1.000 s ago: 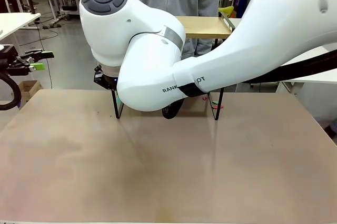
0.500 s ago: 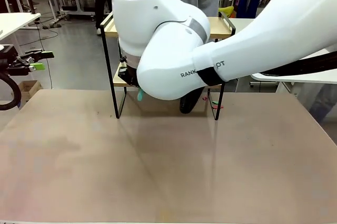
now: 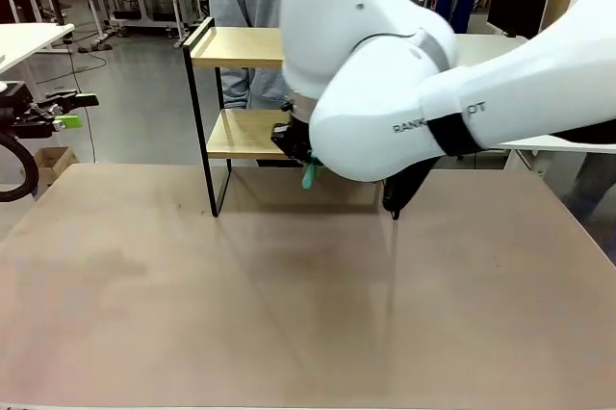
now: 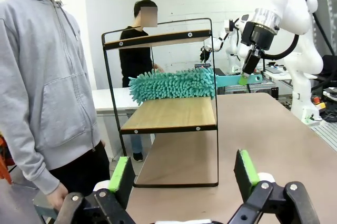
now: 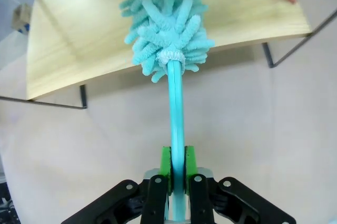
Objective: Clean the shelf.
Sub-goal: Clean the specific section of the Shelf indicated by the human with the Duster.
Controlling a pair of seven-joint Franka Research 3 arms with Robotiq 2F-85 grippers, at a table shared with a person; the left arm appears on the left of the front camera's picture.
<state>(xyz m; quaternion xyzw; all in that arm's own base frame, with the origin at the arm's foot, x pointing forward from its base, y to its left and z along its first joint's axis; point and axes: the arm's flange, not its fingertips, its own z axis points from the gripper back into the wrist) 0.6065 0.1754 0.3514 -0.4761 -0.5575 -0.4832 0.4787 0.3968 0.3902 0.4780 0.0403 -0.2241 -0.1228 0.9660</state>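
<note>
right gripper (image 5: 177,156) pinches the thin handle (image 5: 175,108) of the soft microfibre duster (image 5: 167,24); the light shelf (image 5: 68,34) could slide; left gripper (image 4: 183,176) gapes.

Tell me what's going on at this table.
The right gripper is shut on the thin handle of a fluffy teal microfibre duster. The duster's head is over the lower board of the small two-tier shelf of light wood in a black metal frame. The left gripper hangs open off to the side, holding nothing. A person in a grey hoodie stands by the shelf at the far side of the beige table.
</note>
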